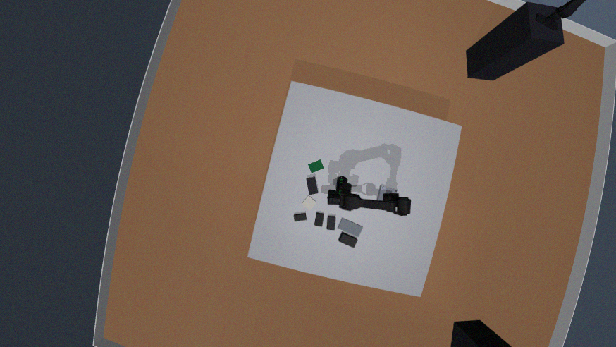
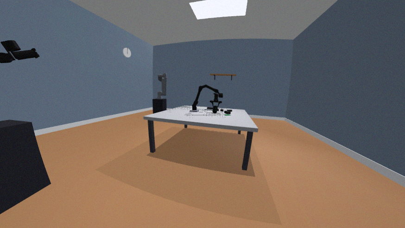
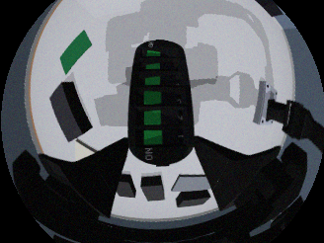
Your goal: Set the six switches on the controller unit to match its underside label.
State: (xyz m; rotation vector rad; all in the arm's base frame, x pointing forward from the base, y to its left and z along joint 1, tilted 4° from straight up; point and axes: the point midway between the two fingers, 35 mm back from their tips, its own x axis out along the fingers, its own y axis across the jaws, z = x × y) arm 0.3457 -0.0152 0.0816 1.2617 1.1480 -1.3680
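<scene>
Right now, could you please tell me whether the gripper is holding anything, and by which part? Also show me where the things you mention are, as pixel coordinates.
Yes, the gripper [image 1: 343, 192] [image 2: 215, 104] [image 3: 161, 140] appears to hold the controller unit [image 1: 342, 178] [image 2: 215, 109] [image 3: 170, 106] by its long sides, near the switch 1 end.
</scene>
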